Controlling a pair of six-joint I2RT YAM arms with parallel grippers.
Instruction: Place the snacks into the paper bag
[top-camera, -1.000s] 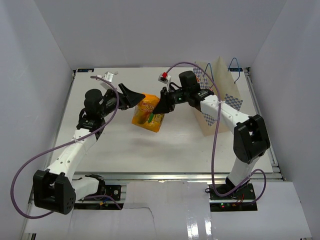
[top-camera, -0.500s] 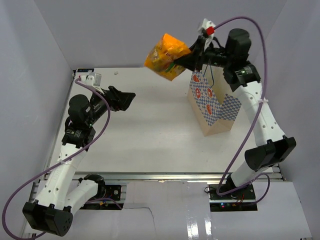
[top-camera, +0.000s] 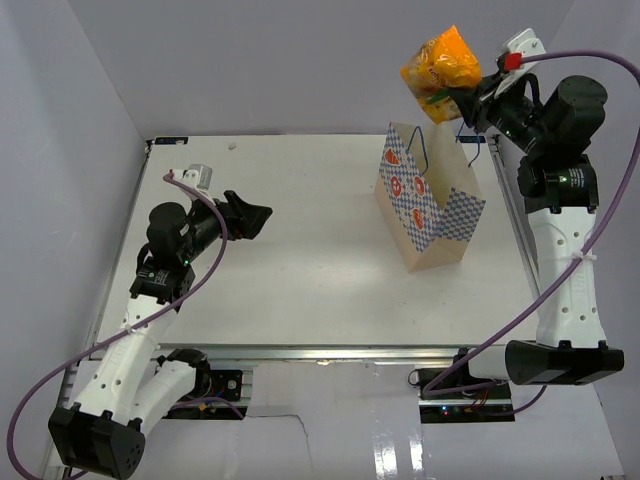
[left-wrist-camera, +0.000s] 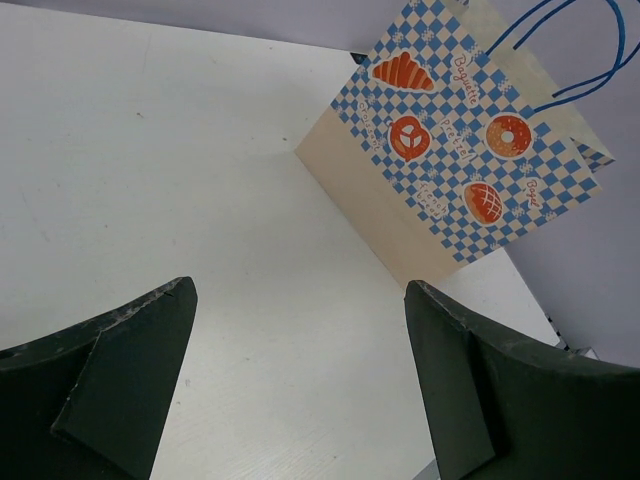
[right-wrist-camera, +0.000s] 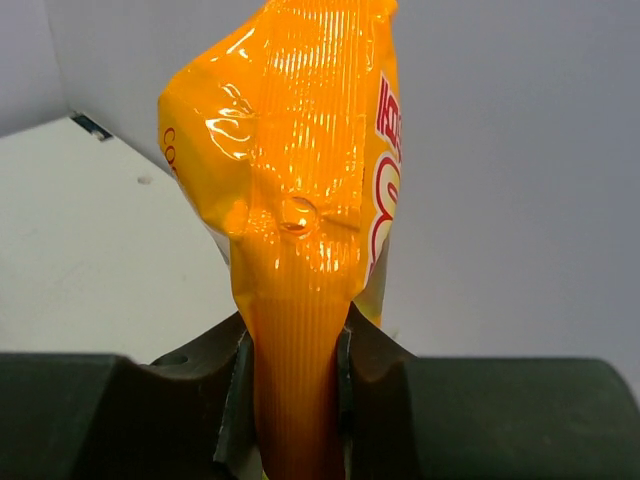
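Observation:
The paper bag (top-camera: 430, 205) stands upright at the table's right, tan with blue-white checks, red-orange motifs and blue cord handles; it also shows in the left wrist view (left-wrist-camera: 455, 160). My right gripper (top-camera: 468, 102) is shut on the big orange-yellow pouch (top-camera: 440, 70) and holds it high in the air above the bag's far side. In the right wrist view the pouch's sealed edge (right-wrist-camera: 300, 330) is pinched between the jaws of the right gripper (right-wrist-camera: 293, 385). My left gripper (top-camera: 255, 215) is open and empty over the table's left half; its fingers (left-wrist-camera: 125, 375) frame bare table. No other snacks are in view.
White table (top-camera: 300, 280) with grey enclosure walls on three sides. Purple cables loop off both arms. A metal rail runs along the near edge (top-camera: 330, 352).
My right arm has carried the orange-yellow pouch up and to the right, from left of the bag to above its far side. My left arm has drawn back slightly, still open.

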